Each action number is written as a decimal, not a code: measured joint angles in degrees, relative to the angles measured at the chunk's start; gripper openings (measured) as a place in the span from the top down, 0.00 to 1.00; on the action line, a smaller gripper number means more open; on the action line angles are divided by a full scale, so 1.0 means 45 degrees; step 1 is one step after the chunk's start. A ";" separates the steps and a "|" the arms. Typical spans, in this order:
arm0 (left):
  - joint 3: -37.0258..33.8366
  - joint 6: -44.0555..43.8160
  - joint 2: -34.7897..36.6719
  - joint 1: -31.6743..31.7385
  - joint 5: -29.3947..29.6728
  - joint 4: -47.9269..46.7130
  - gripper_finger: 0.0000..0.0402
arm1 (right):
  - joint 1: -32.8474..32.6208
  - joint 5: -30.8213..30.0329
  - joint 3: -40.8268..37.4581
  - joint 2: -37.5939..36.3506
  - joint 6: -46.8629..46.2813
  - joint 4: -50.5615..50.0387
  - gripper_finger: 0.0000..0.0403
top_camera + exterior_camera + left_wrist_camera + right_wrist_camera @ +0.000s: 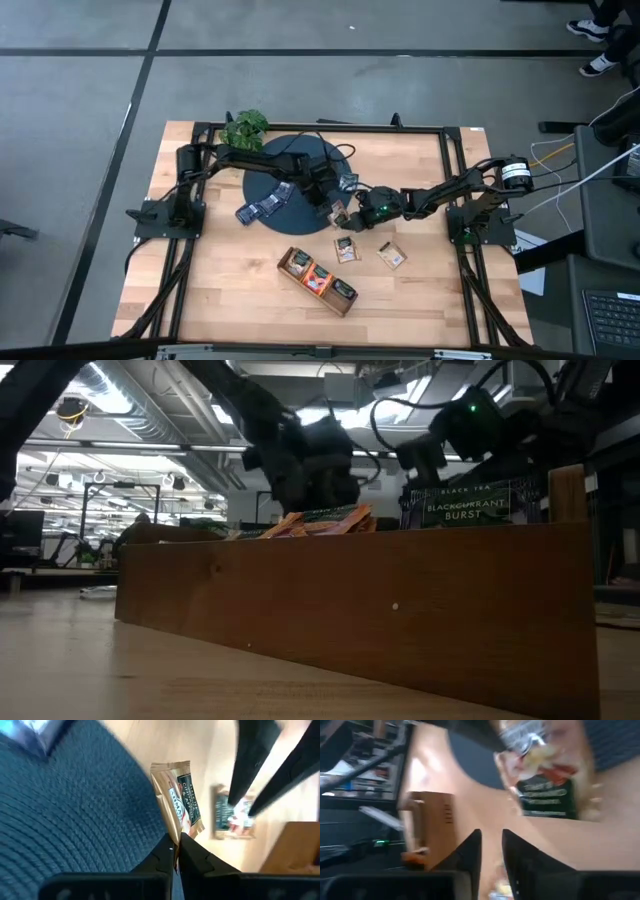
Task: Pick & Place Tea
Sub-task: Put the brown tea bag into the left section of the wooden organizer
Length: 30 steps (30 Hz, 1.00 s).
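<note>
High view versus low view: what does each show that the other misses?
Only the high view shows the dark round mat, the blue sachets on it, the plant, and two loose sachets on the table. Only the low view shows a "Blackcurrant Burst" label above the tray wall. Both show the wooden tray and both arms.

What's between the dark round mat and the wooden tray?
Bare tabletop and a loose sachet separate mat from tray, as the high view shows.

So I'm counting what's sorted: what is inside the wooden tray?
The wooden tray holds tea sachets in its compartments: orange ones midway, a dark green Blackcurrant one at an end. Its wall hides how many are stacked.
</note>
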<state>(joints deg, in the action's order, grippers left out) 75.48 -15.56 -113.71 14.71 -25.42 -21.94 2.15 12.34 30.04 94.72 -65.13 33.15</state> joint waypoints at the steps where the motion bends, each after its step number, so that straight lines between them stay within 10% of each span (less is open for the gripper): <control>1: 0.0000 0.0109 0.0205 0.0021 0.0005 -0.0114 0.99 | 0.0000 0.0137 0.0005 -0.0005 -0.0142 0.0278 0.78; 10: -0.2598 -0.0476 0.2676 0.0603 -0.0675 0.1611 0.99 | 0.0000 0.0269 0.0005 -0.0010 -0.0650 0.2807 0.71; 20: -0.7492 -0.5026 0.5879 0.1170 -0.0314 0.8352 0.99 | -0.0005 -0.0619 0.0005 -0.0019 -0.0813 0.3513 0.71; 30: -0.8286 -0.6716 0.6076 0.0060 0.1399 1.1093 0.99 | 0.0014 -0.1900 0.0779 -0.0019 0.0055 0.3744 0.71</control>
<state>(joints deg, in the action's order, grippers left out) 38.20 -45.78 -86.37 14.98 -19.13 27.98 2.22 3.79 33.55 94.63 -64.88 50.00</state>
